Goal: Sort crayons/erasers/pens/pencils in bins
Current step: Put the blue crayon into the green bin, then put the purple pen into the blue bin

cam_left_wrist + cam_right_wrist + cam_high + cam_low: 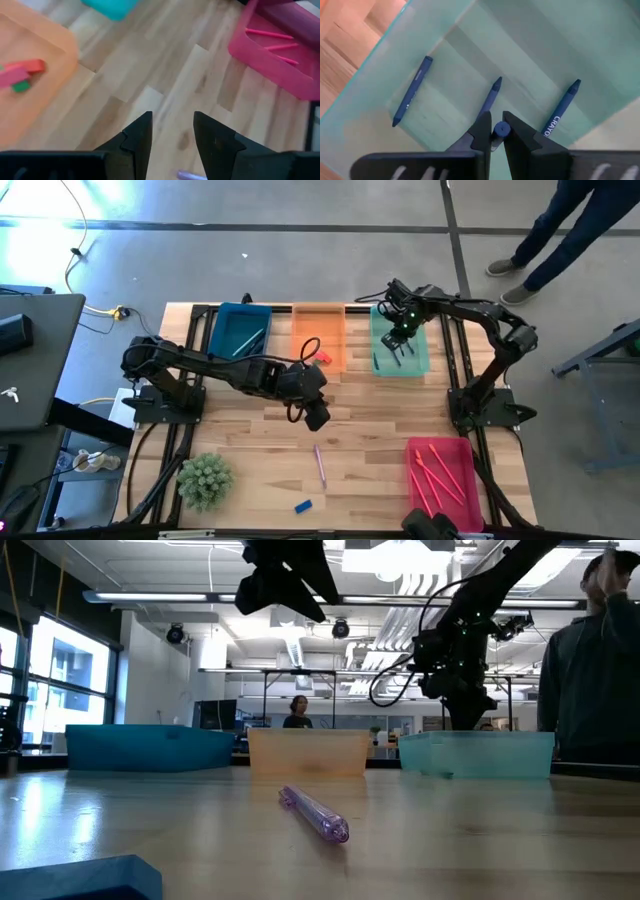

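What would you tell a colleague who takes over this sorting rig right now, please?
Right pincer hangs over the teal bin, shut on a blue crayon; three blue crayons already lie in that bin.
Left pincer is open and empty, above the bare table near the orange bin.
Done: erasers in the orange bin, sticks in the blue bin and the pink bin.
Left: drop the held crayon, then sort the purple pen and the blue eraser, both loose on the table.

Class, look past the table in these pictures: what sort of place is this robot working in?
Probably a robotics lab or open workshop: bare concrete floor, exposed ceiling ducts and strip lights, and a person standing among metal frames in the background.
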Motion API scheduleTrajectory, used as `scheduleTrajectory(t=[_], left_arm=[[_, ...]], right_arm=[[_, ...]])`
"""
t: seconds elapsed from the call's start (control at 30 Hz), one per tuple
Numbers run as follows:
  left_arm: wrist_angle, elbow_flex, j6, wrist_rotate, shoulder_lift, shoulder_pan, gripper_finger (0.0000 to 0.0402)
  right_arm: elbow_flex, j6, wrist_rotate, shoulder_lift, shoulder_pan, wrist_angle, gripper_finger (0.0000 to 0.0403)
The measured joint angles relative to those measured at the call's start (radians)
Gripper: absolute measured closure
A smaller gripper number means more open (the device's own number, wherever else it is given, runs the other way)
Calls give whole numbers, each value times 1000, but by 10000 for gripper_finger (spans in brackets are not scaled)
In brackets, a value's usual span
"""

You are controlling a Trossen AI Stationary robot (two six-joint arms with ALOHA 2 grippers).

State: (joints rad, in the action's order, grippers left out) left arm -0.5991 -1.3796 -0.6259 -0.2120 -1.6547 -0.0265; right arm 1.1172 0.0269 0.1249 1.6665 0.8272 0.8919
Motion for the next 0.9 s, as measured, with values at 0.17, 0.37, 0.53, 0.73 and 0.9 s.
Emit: scheduleTrajectory(t=[0.17,0.37,0.53,0.73,0.9], left_arm=[[0,0,0,31,0,-1,271],[-1,0,3,32,0,0,271],[-2,0,48,52,0,0,260],[-2,0,74,54,0,0,234],[-2,0,160,85,0,0,219]], right_arm=[[0,5,0,0,0,-7,342],[0,16,-17,0,0,-10,288],[0,19,-23,-5,15,11,271],[0,26,-19,-72,25,28,270],[0,21,8,-181,6,28,270]])
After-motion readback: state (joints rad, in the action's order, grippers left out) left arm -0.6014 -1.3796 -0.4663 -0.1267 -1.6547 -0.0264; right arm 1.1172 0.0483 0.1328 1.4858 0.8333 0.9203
